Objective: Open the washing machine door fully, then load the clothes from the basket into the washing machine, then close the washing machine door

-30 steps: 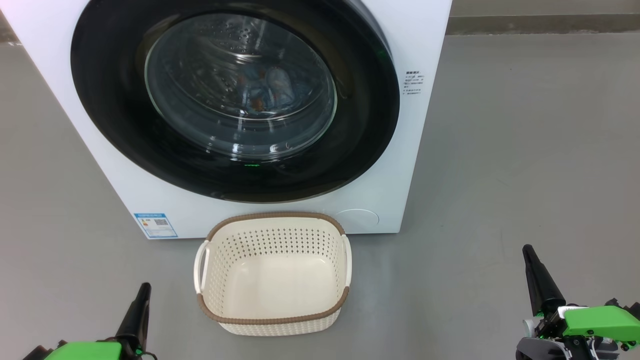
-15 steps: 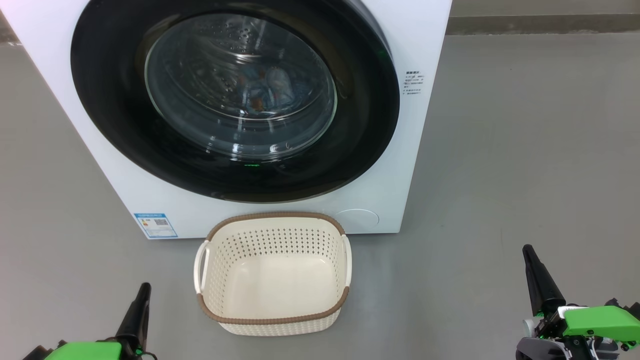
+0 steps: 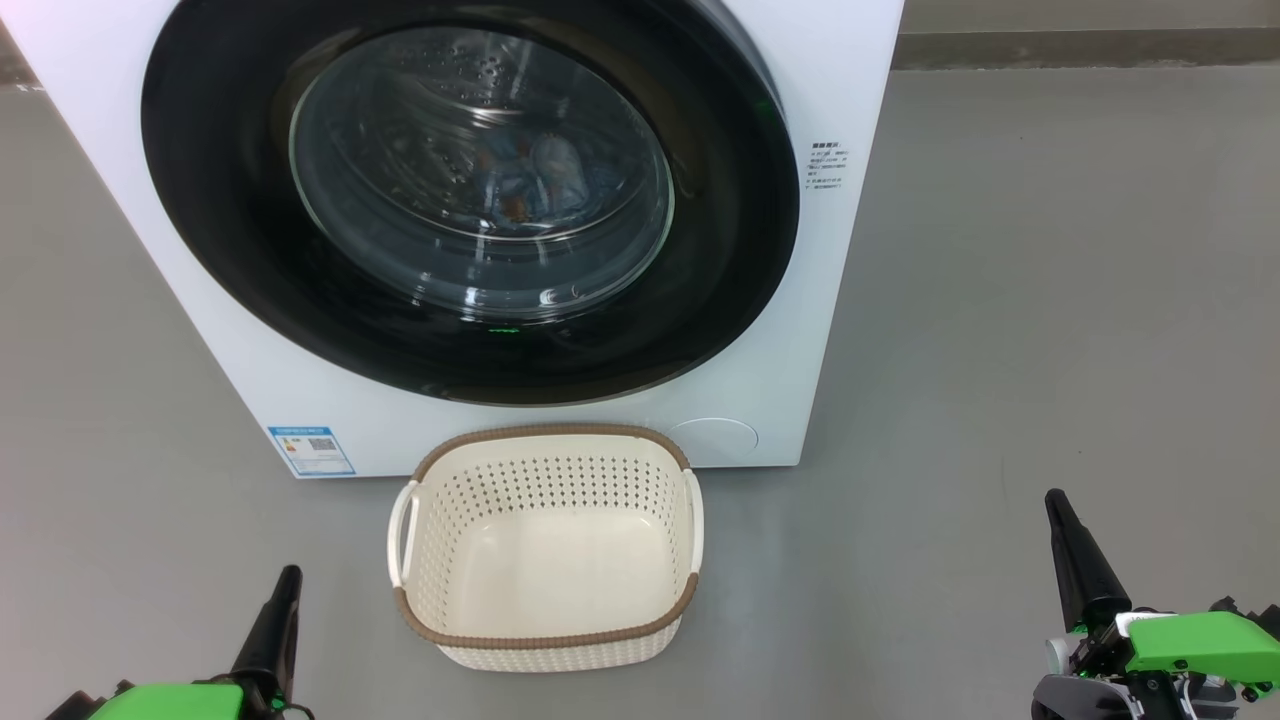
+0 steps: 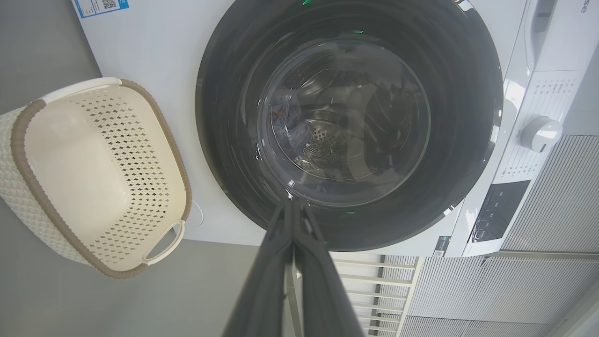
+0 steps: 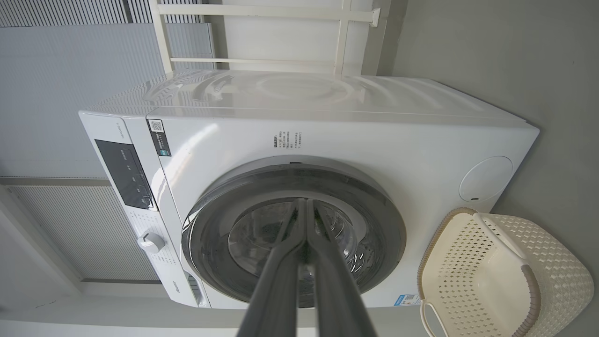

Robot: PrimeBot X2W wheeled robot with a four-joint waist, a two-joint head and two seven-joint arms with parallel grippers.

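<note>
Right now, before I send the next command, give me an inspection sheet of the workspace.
Surface: grey floor, smooth.
Door: shut on the washing machine.
Clothes: inside the drum, behind the door.
Basket: empty, on the floor before the machine.
Clutter: nothing seen.
Left gripper: shut, holding nothing.
Right gripper: shut, holding nothing.
Cables: nothing seen.
Surroundings: white rack and ribbed wall panels behind the machine.

You have on view: grey floor (image 3: 1050, 300); white rail frame (image 5: 266, 9), far back; ribbed grey wall panels (image 4: 557, 187) beside it.
</note>
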